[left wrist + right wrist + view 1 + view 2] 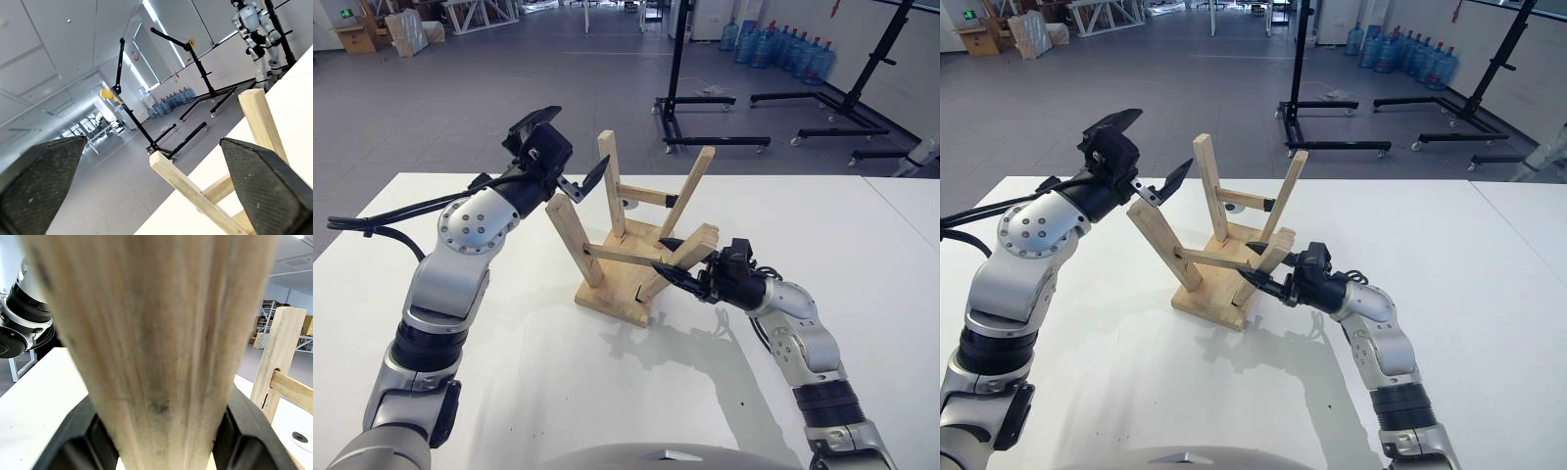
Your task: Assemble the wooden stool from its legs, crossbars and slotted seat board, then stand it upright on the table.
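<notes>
Right end effector clamped on the near-right leg of the upturned stool, grip partly hidden by wood. Left end effector spread wide above the left leg. Stool rests mid-scene on the worktop, well apart from its far edge.

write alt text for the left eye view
An upside-down wooden stool rests on its seat board on a white table. The right end effector clamps one leg; the left end effector hangs open above another leg.
</notes>
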Controlling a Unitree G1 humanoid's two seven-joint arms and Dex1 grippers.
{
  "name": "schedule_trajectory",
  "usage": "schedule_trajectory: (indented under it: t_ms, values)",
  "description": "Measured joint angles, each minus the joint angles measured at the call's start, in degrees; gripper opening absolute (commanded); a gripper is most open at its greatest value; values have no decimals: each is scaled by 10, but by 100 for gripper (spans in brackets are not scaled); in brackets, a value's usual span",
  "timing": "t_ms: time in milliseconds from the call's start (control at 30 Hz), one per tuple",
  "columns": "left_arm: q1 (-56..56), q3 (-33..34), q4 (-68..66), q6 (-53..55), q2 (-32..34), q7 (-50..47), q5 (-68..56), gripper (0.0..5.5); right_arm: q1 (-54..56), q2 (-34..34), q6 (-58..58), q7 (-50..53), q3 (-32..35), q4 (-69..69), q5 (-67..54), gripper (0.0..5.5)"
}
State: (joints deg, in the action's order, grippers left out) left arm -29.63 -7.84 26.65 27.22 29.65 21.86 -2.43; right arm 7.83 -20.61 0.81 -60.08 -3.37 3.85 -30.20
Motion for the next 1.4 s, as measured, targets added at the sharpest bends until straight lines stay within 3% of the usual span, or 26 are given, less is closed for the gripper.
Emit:
schedule_trajectory:
  t_ms: [367, 800, 1400]
  values:
    - [1, -67, -40, -101, 21, 44, 100, 498, 6, 7, -9, 28, -15, -2, 21, 205]
    - [-8, -169, -52, -144, 27, 117, 237, 498, 16, 14, -20, 47, -18, -2, 34, 205]
    - [7, -180, 35, -87, -2, 181, 353, 498, 23, 26, -19, 62, -23, -9, 50, 205]
